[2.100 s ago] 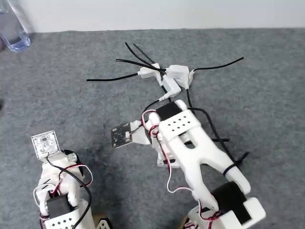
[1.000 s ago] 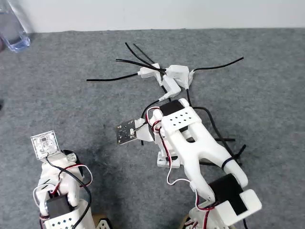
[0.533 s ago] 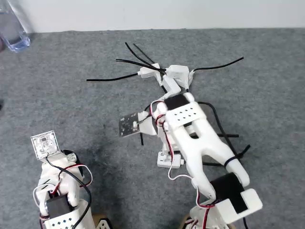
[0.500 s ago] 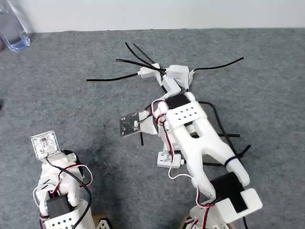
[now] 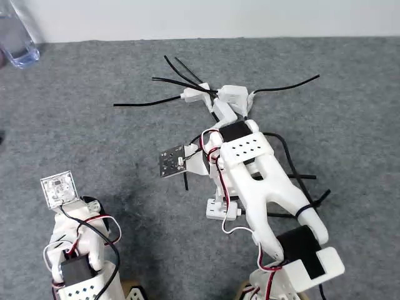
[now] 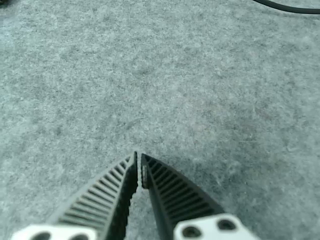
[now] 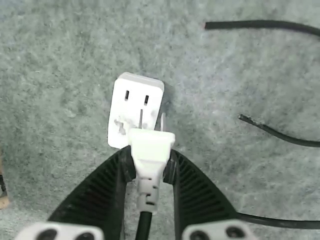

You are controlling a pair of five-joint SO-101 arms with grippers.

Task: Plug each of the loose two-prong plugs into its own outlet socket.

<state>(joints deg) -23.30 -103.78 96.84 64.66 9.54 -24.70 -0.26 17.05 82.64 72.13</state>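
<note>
My right gripper (image 7: 149,158) is shut on a white two-prong plug (image 7: 150,147) with a black cord. The plug hangs just over a white outlet block (image 7: 135,107) lying on the grey carpet; one prong is over the block's face, the other past its edge. In the high view the right arm (image 5: 256,175) covers this plug, and the outlet block (image 5: 223,209) pokes out beneath it. My left gripper (image 6: 139,162) is shut with nothing in it, low over bare carpet; its arm (image 5: 81,250) stays at the near left.
Farther off lies another white outlet (image 5: 234,97) with white plugs (image 5: 197,94) and black cords fanning out from it. Loose black cord ends (image 7: 270,132) lie near the right gripper. A clear bottle (image 5: 15,37) stands at the far left by the wall.
The right arm has shifted a little to the right and away, carrying the plug, and more of the outlet block now shows beneath it. The left arm has not moved.
</note>
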